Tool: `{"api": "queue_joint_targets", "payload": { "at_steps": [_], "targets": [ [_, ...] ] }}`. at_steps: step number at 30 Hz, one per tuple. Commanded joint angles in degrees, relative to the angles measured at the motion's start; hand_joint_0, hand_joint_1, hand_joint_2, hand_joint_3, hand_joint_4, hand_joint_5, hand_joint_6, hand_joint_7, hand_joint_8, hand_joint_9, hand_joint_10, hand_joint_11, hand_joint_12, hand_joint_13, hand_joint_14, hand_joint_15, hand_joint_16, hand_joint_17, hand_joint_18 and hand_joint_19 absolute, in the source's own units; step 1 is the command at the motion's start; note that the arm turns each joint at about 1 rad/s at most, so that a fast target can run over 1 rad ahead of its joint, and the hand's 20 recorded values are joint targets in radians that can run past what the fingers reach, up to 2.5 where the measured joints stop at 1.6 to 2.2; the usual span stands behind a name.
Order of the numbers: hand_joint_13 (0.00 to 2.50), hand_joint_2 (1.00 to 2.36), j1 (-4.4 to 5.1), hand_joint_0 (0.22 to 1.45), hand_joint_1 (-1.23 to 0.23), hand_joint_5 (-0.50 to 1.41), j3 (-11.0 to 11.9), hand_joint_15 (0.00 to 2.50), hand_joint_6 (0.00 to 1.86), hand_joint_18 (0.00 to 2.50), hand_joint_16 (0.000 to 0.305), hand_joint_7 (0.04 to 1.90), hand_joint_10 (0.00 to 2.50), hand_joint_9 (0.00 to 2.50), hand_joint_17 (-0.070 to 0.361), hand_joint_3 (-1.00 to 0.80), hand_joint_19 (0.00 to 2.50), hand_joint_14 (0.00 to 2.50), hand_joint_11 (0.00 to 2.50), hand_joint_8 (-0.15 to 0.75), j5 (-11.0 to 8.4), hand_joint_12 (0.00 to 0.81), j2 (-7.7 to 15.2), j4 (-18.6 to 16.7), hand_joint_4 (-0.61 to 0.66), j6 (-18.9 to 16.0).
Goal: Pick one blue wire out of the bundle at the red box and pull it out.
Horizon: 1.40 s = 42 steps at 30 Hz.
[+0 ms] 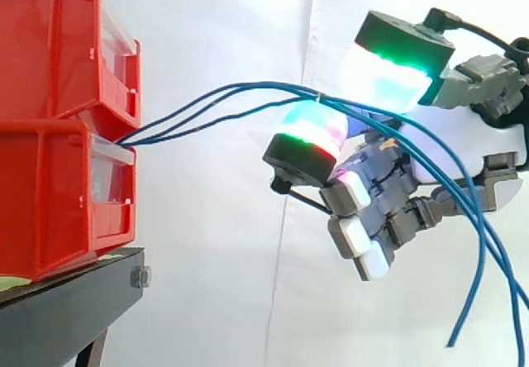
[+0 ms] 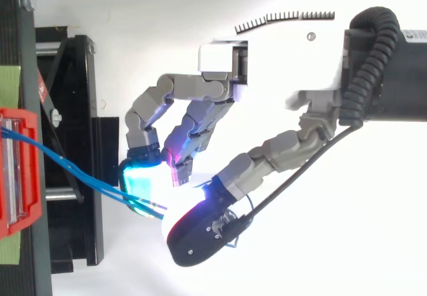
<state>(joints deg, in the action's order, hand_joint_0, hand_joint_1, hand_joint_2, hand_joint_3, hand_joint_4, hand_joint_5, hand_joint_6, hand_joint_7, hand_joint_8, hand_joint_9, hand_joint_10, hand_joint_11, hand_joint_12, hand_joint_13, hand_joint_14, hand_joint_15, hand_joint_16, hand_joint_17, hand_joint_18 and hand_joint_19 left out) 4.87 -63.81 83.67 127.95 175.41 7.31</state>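
Three blue wires (image 1: 216,102) leave the gap between the upper red bin (image 1: 50,53) and the lower red bin (image 1: 50,202) and run right to my hand (image 1: 463,140). They pass between one cyan-green glowing pad (image 1: 388,73) above and one red-green pad (image 1: 312,131) below, which close on them. Behind the hand the wires droop to the lower right. From above, the wires (image 2: 73,173) stretch from the red bin (image 2: 17,169) to the curled hand (image 2: 280,76) and pass between its two glowing pads. How many wires are actually pinched is hidden.
The bins sit on a black stand (image 1: 66,309) at the left, seen from above as a black frame (image 2: 83,109). A white curtain lies behind. The loose wire ends hang free near the right edge of the side view.
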Motion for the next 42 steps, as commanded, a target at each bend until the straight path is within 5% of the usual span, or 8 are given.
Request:
{"api": "queue_joint_targets", "payload": {
  "at_steps": [1, 9, 19, 31, 42],
  "targets": [
    [0.90, 1.00, -0.04, 0.50, -0.90, -0.23, 0.00, 0.59, 0.96, 0.84, 0.066, 1.00, 0.02, 0.86, 0.149, -0.50, 0.48, 0.02, 0.82, 0.322, 0.09, 0.437, 0.02, 0.28, 0.19, -0.02],
    [0.90, 1.00, 0.05, 0.42, -0.85, -0.24, 0.00, 0.59, 0.97, 0.88, 0.075, 0.98, 0.01, 0.84, 0.168, -0.50, 0.49, 0.02, 0.83, 0.358, 0.09, 0.477, -0.07, 0.55, 0.23, -0.02],
    [0.91, 1.01, 0.05, 0.60, -0.61, -0.19, 0.00, 0.62, 0.95, 0.80, 0.062, 1.13, 0.02, 0.98, 0.139, -0.42, 0.60, 0.02, 0.83, 0.337, 0.09, 0.433, 0.02, 0.63, 0.15, -0.02],
    [0.93, 1.02, 0.13, 0.61, -0.68, -0.18, 0.00, 0.63, 0.96, 0.83, 0.061, 1.16, 0.02, 1.01, 0.138, -0.21, 0.60, 0.02, 0.84, 0.340, 0.09, 0.427, -0.07, 0.63, 0.12, -0.02],
    [0.93, 1.02, 0.13, 0.67, -0.80, -0.19, 0.00, 0.62, 0.96, 0.84, 0.061, 1.11, 0.02, 0.98, 0.137, -0.31, 0.56, 0.02, 0.84, 0.330, 0.09, 0.424, 0.02, 0.63, 0.11, -0.02]
  ]
}}
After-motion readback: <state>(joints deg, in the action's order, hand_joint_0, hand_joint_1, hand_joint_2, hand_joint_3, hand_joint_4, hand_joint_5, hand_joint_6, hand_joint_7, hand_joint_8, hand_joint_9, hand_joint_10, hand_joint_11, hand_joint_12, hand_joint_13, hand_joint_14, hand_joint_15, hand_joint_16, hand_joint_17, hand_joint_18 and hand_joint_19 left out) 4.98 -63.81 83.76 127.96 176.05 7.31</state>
